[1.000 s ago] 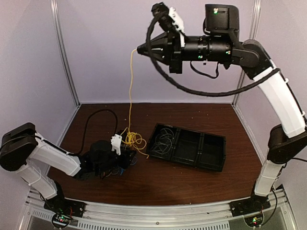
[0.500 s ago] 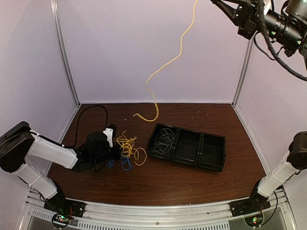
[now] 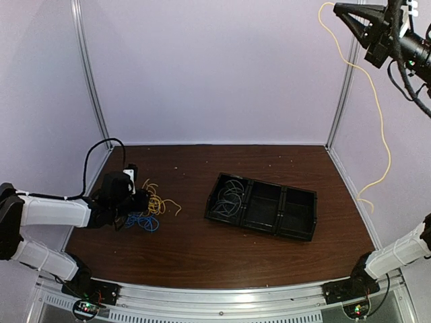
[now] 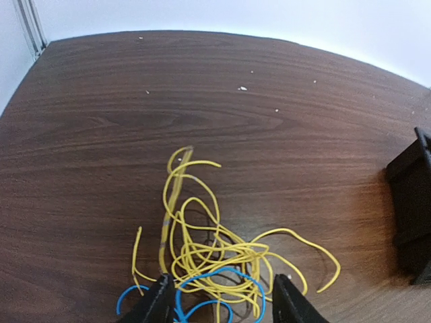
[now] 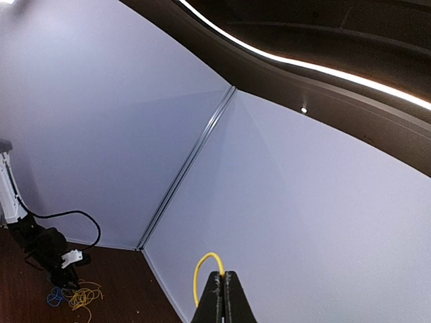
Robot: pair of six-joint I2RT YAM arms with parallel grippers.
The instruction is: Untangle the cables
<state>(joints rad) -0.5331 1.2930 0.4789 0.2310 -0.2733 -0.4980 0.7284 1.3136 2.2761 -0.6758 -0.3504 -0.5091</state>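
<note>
Right claw [image 3: 337, 7]: high at the right, jaws together, clamped on one yellow cable [image 3: 381, 114]. The strand hangs clear of the heap, its free end dangling by the right wall [image 3: 411, 168]; we cannot tell whether it touches the tabletop [image 3: 202, 259].

Left claw [image 4: 222, 304]: low, jaws apart, straddling the heap of yellow loops [image 4: 202, 249] and a blue cable [image 3: 144, 223] at the tabletop's left.

Pale grey cable [image 3: 232, 194]: coiled in the left compartment of the black tray [image 3: 314, 217].

Step, as we judge it: one strand is separated. Next, we would carry it over the tray and lower it so the tail follows.
</note>
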